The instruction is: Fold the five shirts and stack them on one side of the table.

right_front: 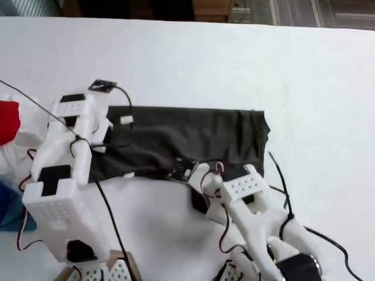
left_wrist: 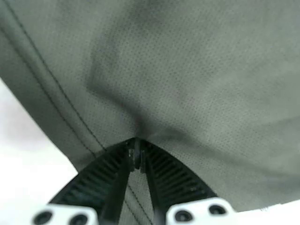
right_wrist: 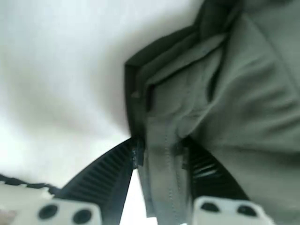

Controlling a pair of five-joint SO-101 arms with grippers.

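White table (right_front: 246, 64) carries a dark shirt (right_front: 199, 134), red cloth (right_front: 7, 120) at one edge

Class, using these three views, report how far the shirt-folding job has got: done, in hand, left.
Done: the dark shirt looks partly folded into a band on the table. In hand: the left jaws pinch its fabric and the right jaws clamp its layered edge. Left: finishing this fold and stacking; red cloth and blue cloth at the table's edge look bunched.
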